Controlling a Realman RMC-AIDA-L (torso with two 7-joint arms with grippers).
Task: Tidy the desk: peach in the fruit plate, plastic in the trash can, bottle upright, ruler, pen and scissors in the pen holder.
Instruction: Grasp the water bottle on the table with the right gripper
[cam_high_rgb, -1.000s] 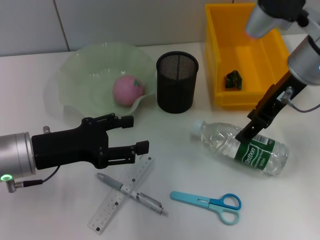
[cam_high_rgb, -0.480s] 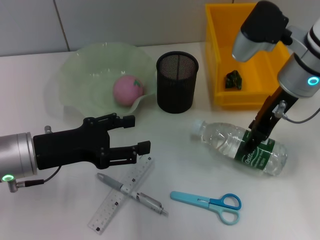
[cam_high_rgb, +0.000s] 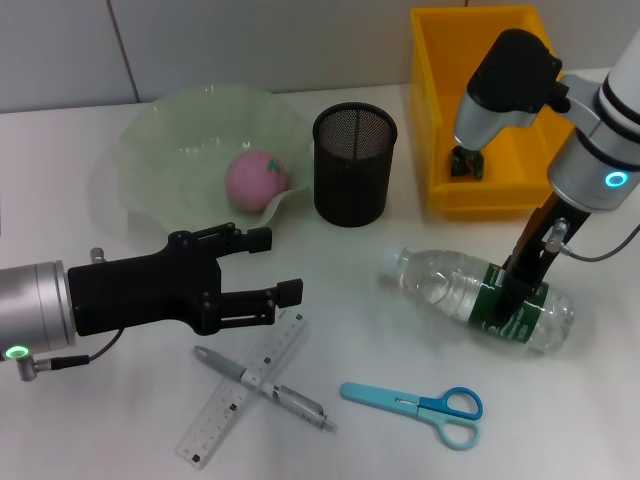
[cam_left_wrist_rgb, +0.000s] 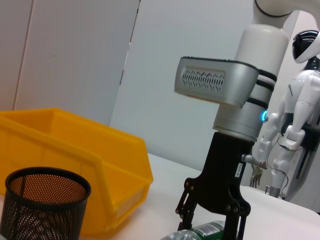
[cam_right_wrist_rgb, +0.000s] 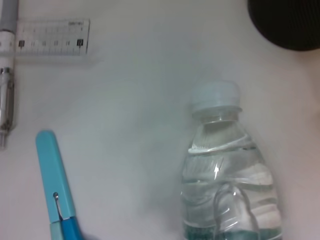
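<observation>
The right end effector has come down over the last second onto the green-label part of the water bottle. A second ago its fingers were at the near edge of the label and the arm leaned in from the side; now the arm stands almost straight above, and the fingers seem to sit astride the bottle body. The left wrist view shows them spread on both sides of the bottle, so I judge them released, not yet clenched. The bottle itself has not moved: it lies on its side on the tabletop directly under this end effector, with the white cap pointing away toward the black mesh pen holder. This means the upright-bottle step is now in the grasp phase, and closing on the body looks like the next thing needed. Beyond the right end effector, the yellow bin already holds a small dark green piece, and the peach already lies in the pale green fruit plate. The left end effector hovers in the same place as before, fingers apart and empty, with the ruler and pen crossed just below it and the blue scissors farther off, all not yet in the holder.
</observation>
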